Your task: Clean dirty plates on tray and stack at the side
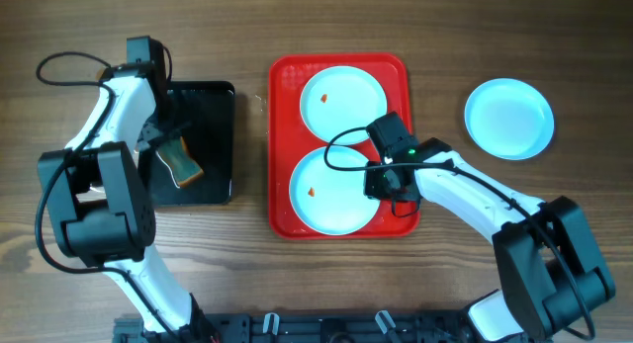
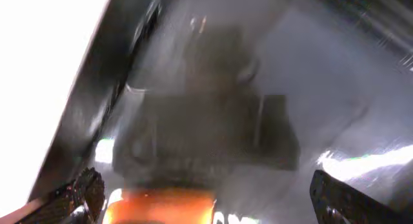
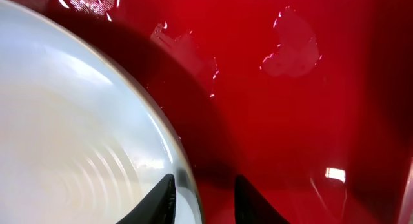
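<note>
Wood table [image 1: 297, 284] under both arms. Red tray [image 1: 282, 135] lay flat directly below the R gripper [image 1: 381, 180], long axis running away from the robot, short sides near and far. Black tray [image 1: 213, 96] sat under the L gripper [image 1: 170, 150], well left of the R one. Near plate [image 1: 334, 190] lay flat, face up, on the tray's near half, its right rim at the R gripper. Far plate [image 1: 341, 98] was on the far half, just beyond that gripper. Both had a small orange spot. Third plate [image 1: 508, 118] was off the tray, on the table, right of the R gripper, apart. Sponge [image 1: 183, 165] lay in the black tray at the L gripper. R gripper [image 3: 203, 198] jaws were a bit apart, straddling the near plate's rim: one fingertip [image 3: 164, 198] over the plate, the other over the tray; not pinched. L gripper [image 2: 210, 195] jaws were wide apart, sponge [image 2: 161, 204] between them.
</note>
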Motion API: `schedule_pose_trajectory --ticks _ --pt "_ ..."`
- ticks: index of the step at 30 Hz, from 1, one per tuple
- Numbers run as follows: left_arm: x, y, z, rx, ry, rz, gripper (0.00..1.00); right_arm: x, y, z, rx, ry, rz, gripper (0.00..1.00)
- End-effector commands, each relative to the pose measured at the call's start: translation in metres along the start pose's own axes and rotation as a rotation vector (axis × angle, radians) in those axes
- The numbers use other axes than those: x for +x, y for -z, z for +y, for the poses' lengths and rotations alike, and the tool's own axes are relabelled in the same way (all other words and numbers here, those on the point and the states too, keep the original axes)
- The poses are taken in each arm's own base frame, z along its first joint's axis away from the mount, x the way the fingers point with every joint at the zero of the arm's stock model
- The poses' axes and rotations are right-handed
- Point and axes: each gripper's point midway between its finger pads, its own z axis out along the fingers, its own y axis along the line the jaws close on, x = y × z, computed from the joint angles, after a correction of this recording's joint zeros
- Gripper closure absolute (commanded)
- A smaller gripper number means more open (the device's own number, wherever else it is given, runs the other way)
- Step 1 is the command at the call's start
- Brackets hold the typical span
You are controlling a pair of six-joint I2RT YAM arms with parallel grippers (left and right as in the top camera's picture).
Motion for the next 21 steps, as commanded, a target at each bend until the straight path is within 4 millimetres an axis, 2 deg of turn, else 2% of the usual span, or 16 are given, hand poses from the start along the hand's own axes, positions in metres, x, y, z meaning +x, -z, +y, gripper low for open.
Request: schedule_pose_trajectory --ticks 1,2,6,8,10,12,14,15,17,19,21 --pt "-0.021 0.008 -0.008 0.032 0.0 -0.09 0.0 0.002 -0.003 -0.002 0.009 -0.01 0.007 0.69" --pt "-0.025 0.008 -0.014 0.067 0.007 -0.104 0.0 0.002 -0.003 -0.002 0.008 -0.007 0.008 0.69" --pt "0.002 0.014 -0.05 0.285 0.021 0.041 0.0 0.002 -0.003 -0.002 0.008 -0.007 0.007 0.69" --pt "0.03 0.024 -0.068 0.412 0.024 0.181 0.0 0.002 -0.003 -0.002 0.008 -0.007 0.007 0.69" --pt "0.049 0.029 -0.07 0.44 0.037 0.268 0.0 0.002 -0.003 -0.002 0.007 -0.007 0.007 0.68" --pt "0.071 0.033 -0.061 0.403 0.051 0.369 0.0 0.003 -0.003 -0.001 0.004 -0.007 0.009 0.68" --pt "0.081 0.036 -0.053 0.378 0.077 0.418 0.0 0.003 -0.003 -0.002 0.005 -0.006 0.01 0.68" --pt "0.083 0.04 -0.049 0.37 0.082 0.426 0.03 0.003 -0.003 -0.002 0.005 -0.001 0.01 0.68" --pt "0.076 0.05 -0.031 0.277 0.066 0.354 0.08 0.003 -0.003 -0.002 0.006 0.0 0.011 0.67" --pt "0.064 0.07 -0.019 0.216 0.042 0.245 0.09 0.003 -0.003 -0.002 0.006 0.0 0.011 0.67" --pt "0.052 0.102 -0.008 0.176 0.019 0.112 0.07 0.003 -0.003 -0.002 0.005 -0.001 0.01 0.67"
